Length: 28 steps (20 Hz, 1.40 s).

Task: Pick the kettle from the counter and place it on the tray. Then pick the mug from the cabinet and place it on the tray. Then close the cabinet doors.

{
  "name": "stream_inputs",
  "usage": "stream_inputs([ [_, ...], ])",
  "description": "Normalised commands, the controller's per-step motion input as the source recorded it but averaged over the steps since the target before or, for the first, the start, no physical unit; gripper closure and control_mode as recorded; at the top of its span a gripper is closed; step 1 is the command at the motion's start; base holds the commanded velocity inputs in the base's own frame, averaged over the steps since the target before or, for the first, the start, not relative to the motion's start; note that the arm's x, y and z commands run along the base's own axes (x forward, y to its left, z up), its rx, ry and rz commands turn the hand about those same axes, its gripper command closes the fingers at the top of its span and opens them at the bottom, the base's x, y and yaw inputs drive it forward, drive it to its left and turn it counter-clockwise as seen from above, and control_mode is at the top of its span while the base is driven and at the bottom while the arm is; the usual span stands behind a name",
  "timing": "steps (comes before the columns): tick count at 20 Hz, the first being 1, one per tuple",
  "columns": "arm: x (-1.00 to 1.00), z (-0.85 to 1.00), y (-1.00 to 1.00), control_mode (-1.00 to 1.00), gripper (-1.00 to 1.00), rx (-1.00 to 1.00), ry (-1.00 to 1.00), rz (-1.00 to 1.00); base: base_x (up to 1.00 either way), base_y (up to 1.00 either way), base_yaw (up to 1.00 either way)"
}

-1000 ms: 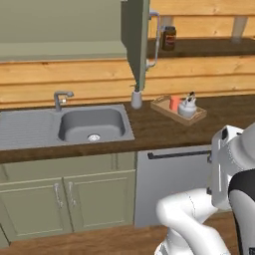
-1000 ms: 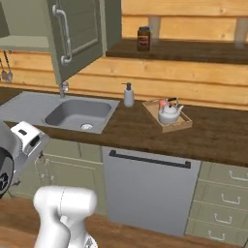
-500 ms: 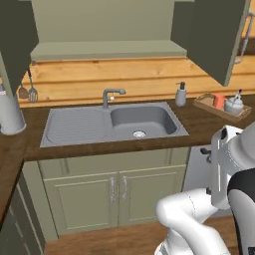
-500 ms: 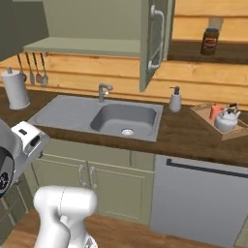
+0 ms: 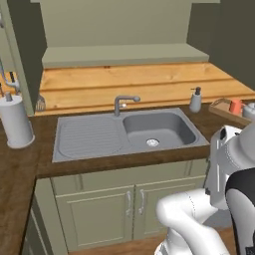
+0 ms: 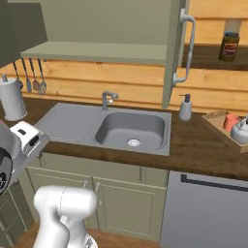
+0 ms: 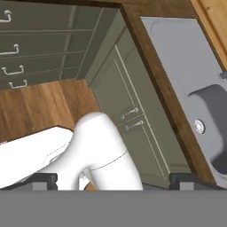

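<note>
The light-wood tray (image 5: 222, 108) (image 6: 217, 122) sits on the dark counter (image 5: 25, 164) (image 6: 193, 145) at the far right. On it stand the orange-red mug (image 5: 235, 105) (image 6: 230, 121) and the silver kettle (image 6: 240, 131) (image 5: 249, 111), side by side. Above the sink the green cabinet (image 5: 119, 30) (image 6: 101, 24) stands with both cabinet doors (image 5: 221, 40) (image 6: 175, 53) swung out. My gripper (image 7: 113, 181) is open, its dark fingertips (image 7: 44, 180) far apart, looking down at the low cupboards and the counter edge.
A grey steel sink (image 5: 154, 129) (image 6: 131, 128) with a tap lies in the counter. A white soap dispenser (image 5: 195, 99) (image 6: 185, 107) stands right of it. A paper towel roll (image 5: 15, 122) (image 6: 12, 99) and hanging utensils (image 6: 34, 75) are at the left. A brown jar (image 6: 229, 46) sits on the wooden shelf.
The base has driven left along the counter, so the whole scene has shifted right. The sink now sits in the middle and the tray near the right edge. The gripper stays open.
</note>
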Motion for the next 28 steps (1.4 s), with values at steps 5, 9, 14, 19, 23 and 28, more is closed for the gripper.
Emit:
stream_inputs([
  [5, 0.0, 0.0, 0.0, 1.0, -1.0, 0.0, 0.0, 0.0, 0.37, 0.14, -0.07],
  [9, 0.0, 0.0, 0.0, 1.0, -1.0, 0.0, 0.0, 0.0, 0.38, 0.22, -0.02],
  [14, 0.0, 0.0, 0.0, 1.0, -1.0, 0.0, 0.0, 0.0, 0.4, 0.14, 0.0],
  [19, 0.0, 0.0, 0.0, 1.0, -1.0, 0.0, 0.0, 0.0, 0.24, 0.1, 0.04],
  [23, 0.0, 0.0, 0.0, 1.0, -1.0, 0.0, 0.0, 0.0, 0.07, 0.15, 0.02],
  [28, 0.0, 0.0, 0.0, 1.0, -1.0, 0.0, 0.0, 0.0, 0.01, 0.25, 0.01],
])
